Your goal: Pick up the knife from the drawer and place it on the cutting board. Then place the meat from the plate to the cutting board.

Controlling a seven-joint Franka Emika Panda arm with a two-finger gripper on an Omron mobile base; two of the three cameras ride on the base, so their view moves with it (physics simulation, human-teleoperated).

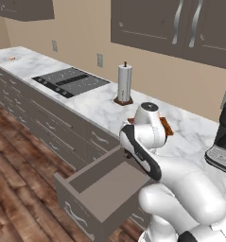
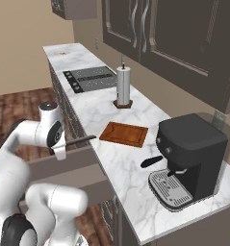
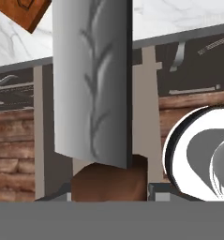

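Drawer (image 1: pixel 98 189) is pulled out below the tabletop (image 1: pixel 100 106) edge, interior seen bare in the left base view. Knife (image 3: pixel 92 79) is held in the jaws: brown handle pinched between the two fingertips (image 3: pixel 160 191), broad grey blade pointing away from the hand, raised above the drawer, near the tabletop edge. In the right base view the knife (image 2: pixel 80 140) is seen edge-on as a thin dark line just off that edge. Cutting board (image 2: pixel 124 133) lies flat on the tabletop, right of the drawer, near the paper towel roll (image 2: pixel 122 86). Coffee machine (image 2: pixel 191 158) stands further right.
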